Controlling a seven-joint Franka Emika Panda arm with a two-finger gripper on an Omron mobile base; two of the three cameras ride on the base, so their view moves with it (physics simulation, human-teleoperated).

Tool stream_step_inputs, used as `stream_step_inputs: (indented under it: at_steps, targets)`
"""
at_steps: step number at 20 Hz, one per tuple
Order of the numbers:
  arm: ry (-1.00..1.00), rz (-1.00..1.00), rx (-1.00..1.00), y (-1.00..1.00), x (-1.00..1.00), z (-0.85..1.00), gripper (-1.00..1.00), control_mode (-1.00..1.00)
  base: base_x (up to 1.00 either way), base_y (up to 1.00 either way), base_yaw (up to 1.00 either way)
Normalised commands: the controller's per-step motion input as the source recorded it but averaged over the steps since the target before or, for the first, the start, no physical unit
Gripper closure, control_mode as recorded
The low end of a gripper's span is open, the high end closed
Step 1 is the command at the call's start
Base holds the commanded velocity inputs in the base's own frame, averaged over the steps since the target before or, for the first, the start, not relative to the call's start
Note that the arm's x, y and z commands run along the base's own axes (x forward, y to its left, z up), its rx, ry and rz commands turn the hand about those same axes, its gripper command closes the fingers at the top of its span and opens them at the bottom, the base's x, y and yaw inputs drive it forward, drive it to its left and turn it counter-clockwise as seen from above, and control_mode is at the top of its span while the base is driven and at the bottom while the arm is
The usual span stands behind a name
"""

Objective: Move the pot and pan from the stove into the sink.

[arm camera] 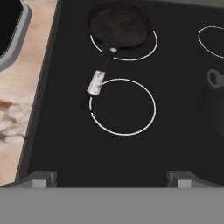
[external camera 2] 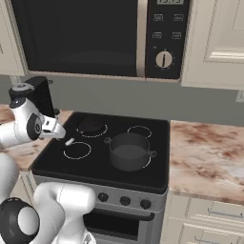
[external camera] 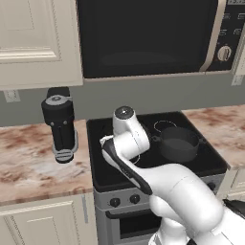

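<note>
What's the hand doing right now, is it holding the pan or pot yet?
Hand: open and empty, above the stove, with the pan ahead.

In the hand view, the pot [arm camera: 217,103] is cut off by the right edge, right of the stove's [arm camera: 70,144] near burner ring. In the left base view, the pan is hidden behind the arm, left of the pot [external camera: 178,143].
</note>
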Motion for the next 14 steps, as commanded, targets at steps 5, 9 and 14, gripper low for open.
stream_step_inputs:
  at_steps: [5, 9, 14]
  targets:
    - [0.00, -0.07, 0.00, 0.01, 0.55, -0.25, -1.00, -1.00, 0.00, 0.00, 0.00]
    - [0.00, -0.07, 0.07, 0.00, 0.39, -0.26, -1.00, -1.00, 0.00, 0.00, 0.00]
    - [0.00, 0.00, 0.01, 0.00, 0.03, -0.02, -1.00, -1.00, 0.00, 0.00, 0.00]
